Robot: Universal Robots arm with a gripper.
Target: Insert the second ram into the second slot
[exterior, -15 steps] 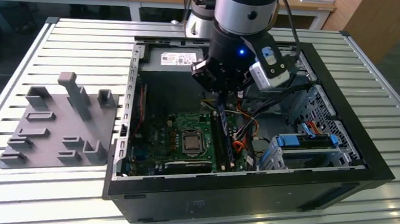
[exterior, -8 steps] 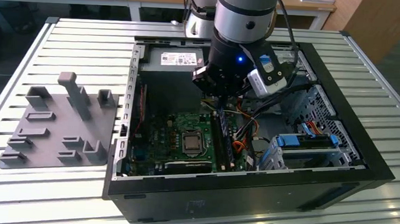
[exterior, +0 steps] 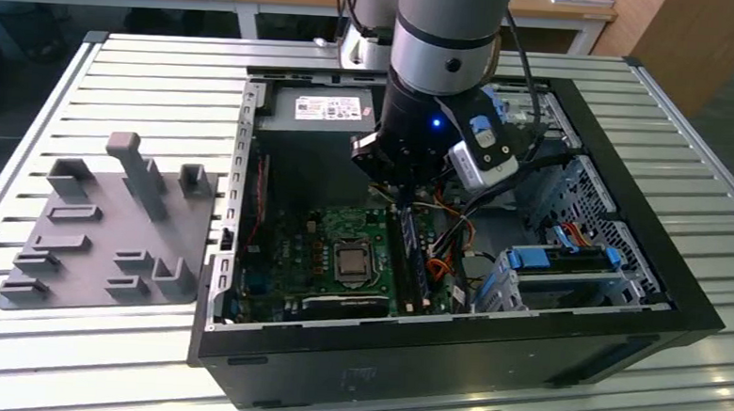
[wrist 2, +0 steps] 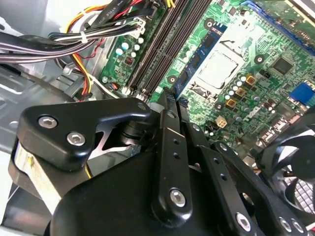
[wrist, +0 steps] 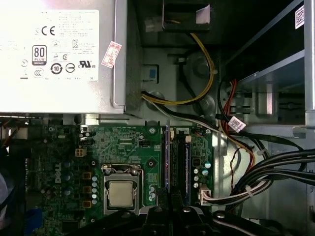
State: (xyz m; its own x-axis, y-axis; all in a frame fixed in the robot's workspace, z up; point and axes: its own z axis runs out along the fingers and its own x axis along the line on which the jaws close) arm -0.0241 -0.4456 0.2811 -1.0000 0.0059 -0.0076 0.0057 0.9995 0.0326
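Inside the open computer case (exterior: 460, 356), the end effector (wrist 2: 174, 100) pinches the dark-blue, black-chipped second ram (wrist 2: 195, 60).

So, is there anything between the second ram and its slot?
Nothing visible does. The second ram stands on edge along the slots, at the tip of the claw; the cables lie aside, beyond the slots.

Bright amb. light, glare on table (exterior: 658, 409), case (exterior: 397, 358) int. dim

The grey arm (exterior: 445, 40) reaches straight down from above. Its black gripper (wrist 2: 175, 101) points downward, and the two jaws sit pinched almost together.
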